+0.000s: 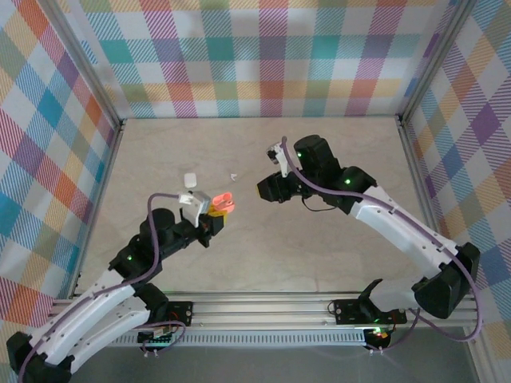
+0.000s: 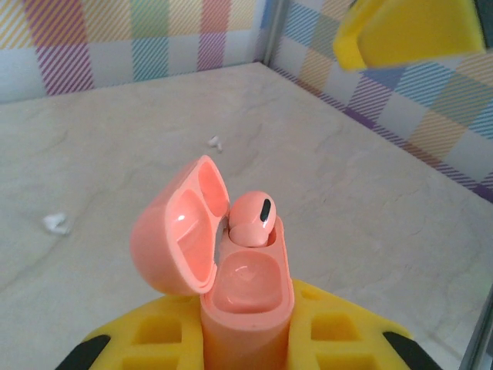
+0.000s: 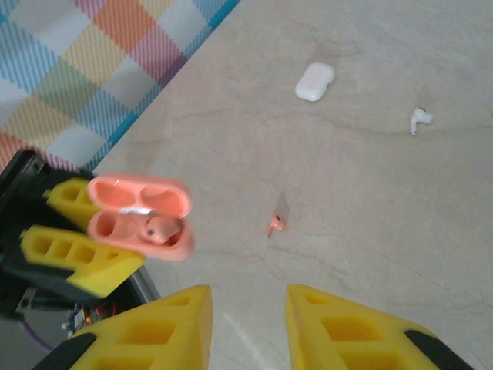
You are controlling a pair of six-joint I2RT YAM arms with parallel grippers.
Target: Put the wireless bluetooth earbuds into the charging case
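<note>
My left gripper (image 1: 212, 212) is shut on the lower body of a salmon-pink charging case (image 2: 245, 297), holding it upright above the table with its lid (image 2: 179, 231) swung open. One pink earbud (image 2: 253, 218) sits in the far socket; the near socket is bare. A second pink earbud (image 3: 275, 224) lies loose on the table. My right gripper (image 3: 248, 297) hovers above that bud, open, with nothing between its yellow fingers. A white earbud (image 3: 420, 118) lies farther off on the table.
A closed white case (image 1: 190, 179) rests on the table left of the pink case. In the left wrist view two small white pieces (image 2: 214, 141) (image 2: 55, 223) lie on the table. Plaid walls (image 1: 263, 56) and a metal frame enclose the workspace.
</note>
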